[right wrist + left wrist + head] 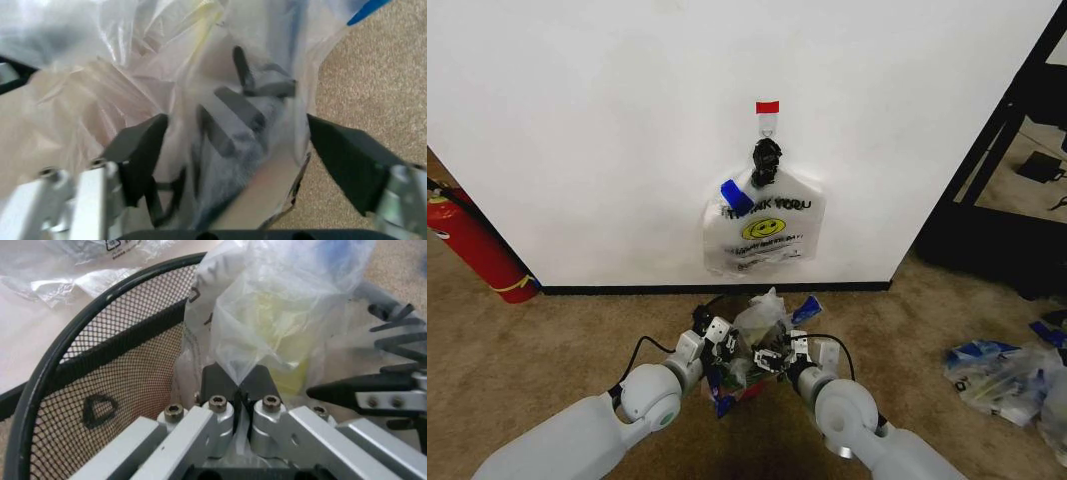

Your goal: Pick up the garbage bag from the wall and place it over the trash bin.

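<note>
Left gripper (pixel 238 385): pinched on the garbage bag (pixel 761 322), over the trash bin (pixel 100 365). Right gripper (pixel 233 145): jaws spread around bag plastic. White bag (pixel 765 232) on the wall (pixel 627 130): "THANK YOU", smiley; smaller print unreadable. Bin largely hidden in head view.

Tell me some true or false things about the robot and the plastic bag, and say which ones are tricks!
1. The left gripper is pinching the garbage bag. True.
2. The right gripper is shut tight. False: its fingers are spread wide, with the clear plastic between them.
3. A smiley bag hangs on the wall. True.
4. The trash bin is solid blue plastic. False: it is black mesh.
5. The fire extinguisher stands on the robot's right. False: it is on the left.
</note>
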Robot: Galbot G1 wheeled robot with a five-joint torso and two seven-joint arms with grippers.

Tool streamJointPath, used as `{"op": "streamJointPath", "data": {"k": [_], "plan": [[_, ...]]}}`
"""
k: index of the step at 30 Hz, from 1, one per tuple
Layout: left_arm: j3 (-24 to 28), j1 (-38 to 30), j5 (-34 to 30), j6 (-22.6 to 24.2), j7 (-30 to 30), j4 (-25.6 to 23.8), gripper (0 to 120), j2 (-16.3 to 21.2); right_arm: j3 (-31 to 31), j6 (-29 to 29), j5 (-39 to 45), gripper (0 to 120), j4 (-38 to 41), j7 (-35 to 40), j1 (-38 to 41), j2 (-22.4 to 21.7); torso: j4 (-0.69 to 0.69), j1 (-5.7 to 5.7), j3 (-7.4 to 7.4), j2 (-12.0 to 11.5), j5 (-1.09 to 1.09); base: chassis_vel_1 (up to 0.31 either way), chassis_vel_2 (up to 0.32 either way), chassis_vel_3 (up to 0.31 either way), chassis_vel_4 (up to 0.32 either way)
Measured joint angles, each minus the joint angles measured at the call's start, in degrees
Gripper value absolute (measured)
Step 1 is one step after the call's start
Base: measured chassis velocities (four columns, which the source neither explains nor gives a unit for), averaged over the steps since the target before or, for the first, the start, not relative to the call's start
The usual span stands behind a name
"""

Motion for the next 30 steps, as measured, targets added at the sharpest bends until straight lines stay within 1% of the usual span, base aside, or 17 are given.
{"op": "streamJointPath", "data": {"k": [1,2,3,4,5,7,9,11,12,13,16,18,20,21,26,28,30], "plan": [[0.00,0.00,0.00,-0.01,0.00,0.01,0,-0.04,0.06,-0.06,0.20,71,-0.33,0.05,0.18,0.18,0.00,0.00,0.00,0.00,0.00,0.000,0.000,0.000,0.000],[0.00,0.00,0.00,-0.01,0.00,0.01,0,-0.04,0.06,-0.06,0.20,71,-0.33,0.05,0.18,0.18,0.00,0.00,0.00,0.00,0.00,0.000,0.000,0.000,0.000],[0.00,0.01,-0.01,-0.04,0.00,0.02,0,-0.12,0.18,-0.09,0.49,66,-0.68,0.10,0.38,0.40,0.00,0.00,0.00,0.00,0.00,0.000,0.000,0.000,0.000],[0.00,0.02,-0.01,-0.05,0.00,0.02,0,-0.14,0.23,-0.09,0.60,65,-0.79,0.12,0.47,0.48,0.00,0.00,0.00,0.00,0.00,0.000,0.000,0.000,0.000],[-0.01,0.06,-0.01,-0.11,0.00,0.02,0,-0.18,0.38,-0.09,0.94,57,-1.00,0.14,0.61,0.69,0.00,0.00,0.00,0.00,0.00,0.000,0.000,0.000,0.000],[-0.01,0.13,0.00,-0.21,0.00,-0.09,0,-0.17,0.53,0.02,1.26,49,-1.05,0.15,0.64,0.88,0.00,0.00,0.00,0.00,0.00,0.000,0.000,0.000,0.000],[-0.01,0.14,0.00,-0.22,0.00,-0.12,0,-0.17,0.54,0.03,1.27,49,-1.06,0.15,0.64,0.90,0.00,0.00,0.00,0.00,0.00,0.000,0.000,0.000,0.000],[-0.05,0.21,0.00,-0.43,0.01,-0.52,0,-0.09,0.73,0.41,1.40,37,-1.00,0.21,0.54,1.19,0.00,0.00,0.00,0.00,0.00,0.000,0.000,0.000,0.000],[-0.09,0.24,0.00,-0.47,0.02,-0.69,0,-0.05,0.78,0.52,1.41,36,-0.93,0.29,0.49,1.28,-0.01,0.00,0.00,0.00,0.00,0.000,0.000,0.000,0.000],[-0.32,0.44,0.00,-0.52,0.02,-1.26,0,0.04,0.84,0.92,1.38,27,-0.75,0.66,0.32,1.47,0.00,0.00,0.00,0.00,0.00,0.000,0.000,0.000,0.000],[-0.95,1.06,0.03,-0.63,0.02,-2.33,0,0.11,0.93,1.82,1.19,16,-0.40,1.27,0.02,1.63,0.00,0.00,0.00,0.00,0.00,0.000,0.000,0.000,0.000],[-1.11,1.20,0.04,-0.64,0.02,-2.57,0,0.13,0.99,2.08,1.14,15,-0.32,1.33,-0.06,1.66,0.00,0.00,0.00,0.00,0.00,0.000,0.000,0.000,0.000],[-2.40,2.52,0.26,-1.12,0.02,-4.87,0,0.51,1.45,4.63,-0.04,3,0.32,1.39,-0.94,1.88,0.00,0.00,0.00,0.00,0.00,0.000,0.000,0.000,0.000],[-2.94,3.09,0.69,-1.53,0.03,-5.64,0,0.68,1.62,5.83,-0.77,0,0.62,1.33,-1.35,1.98,0.00,0.00,0.00,0.00,-0.01,0.000,0.000,0.000,0.000],[-4.64,4.64,3.82,-3.15,0.43,-8.08,0,1.14,3.38,9.22,-3.50,0,2.76,2.14,-3.99,2.46,0.02,0.00,0.00,0.00,0.00,0.000,0.000,0.000,0.000],[-5.57,5.16,5.78,-3.53,-0.44,-9.56,0,0.91,5.53,11.33,-5.39,0,4.97,3.96,-7.01,2.77,-0.02,-0.01,-0.01,0.02,0.01,0.000,0.000,0.000,0.000],[-6.89,5.97,7.49,-3.66,-1.00,-10.39,0,0.67,6.71,12.68,-6.40,0,5.61,5.30,-8.13,3.08,-0.03,-0.01,-0.01,0.02,-0.01,0.000,0.000,0.000,0.000]]}}
